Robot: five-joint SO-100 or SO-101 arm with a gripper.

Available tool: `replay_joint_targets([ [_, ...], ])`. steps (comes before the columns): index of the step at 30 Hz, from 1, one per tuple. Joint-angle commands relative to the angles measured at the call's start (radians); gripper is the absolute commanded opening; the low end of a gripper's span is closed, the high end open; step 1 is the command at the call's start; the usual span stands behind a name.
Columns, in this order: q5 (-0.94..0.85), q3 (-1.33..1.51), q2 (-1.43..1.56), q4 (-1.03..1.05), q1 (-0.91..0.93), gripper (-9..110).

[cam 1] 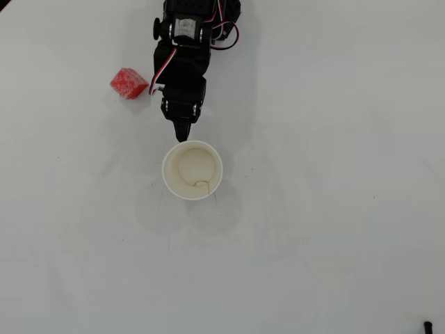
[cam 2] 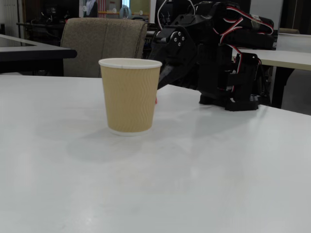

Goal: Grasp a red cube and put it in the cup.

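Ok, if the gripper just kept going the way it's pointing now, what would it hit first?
Probably the cup. In the overhead view the gripper points straight at its near rim. Its height is unclear, so it might pass over. The red cube lies off to the side.

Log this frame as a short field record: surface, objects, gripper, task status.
surface: plain white table
cube: small bright red cube, on the table left of the arm in the overhead view, apart from the cup
cup: round paper cup, tan ribbed wall, cream inside, upright, empty
gripper: black two-finger gripper, tip at the cup's upper rim in the overhead view, holding nothing; jaws look closed
task status: cube not grasped, not in cup
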Motion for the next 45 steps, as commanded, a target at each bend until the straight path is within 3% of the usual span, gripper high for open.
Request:
replay_joint_targets([
  [1, 0.005, 0.075, 0.015, 0.000, -0.014, 0],
  [41, 0.005, 0.075, 0.015, 0.000, -0.014, 0],
  [45, 0.003, 0.075, 0.015, -0.002, -0.124, 0],
])
